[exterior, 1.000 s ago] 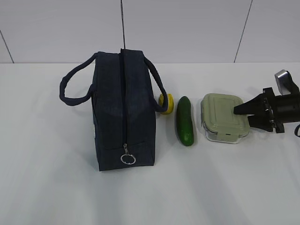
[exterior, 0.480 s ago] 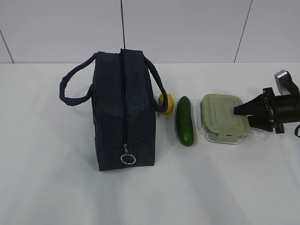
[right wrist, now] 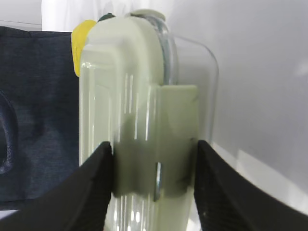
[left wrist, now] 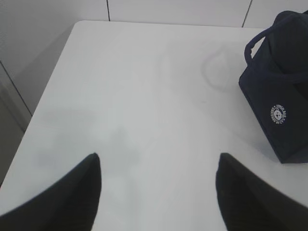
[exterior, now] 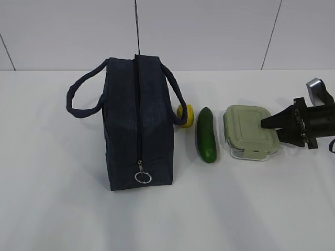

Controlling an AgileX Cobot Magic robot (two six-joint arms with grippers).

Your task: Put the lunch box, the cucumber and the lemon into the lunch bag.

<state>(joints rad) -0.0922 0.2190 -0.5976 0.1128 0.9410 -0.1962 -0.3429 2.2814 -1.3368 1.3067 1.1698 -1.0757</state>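
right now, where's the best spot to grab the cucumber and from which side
Grip the cucumber across its middle, coming down from above. It lies flat, long axis running away from the camera, with bare table on both long sides toward the lemon and lunch box, so fingers probably fit either side.

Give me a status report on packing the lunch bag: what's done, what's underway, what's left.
Done: nothing is packed. The lunch bag looks zipped shut, with the lemon and cucumber beside it on the table.
Underway: the right end effector is closing its fingers on the lunch box.
Left: open the bag and load all three items. The left end effector is open over bare table.
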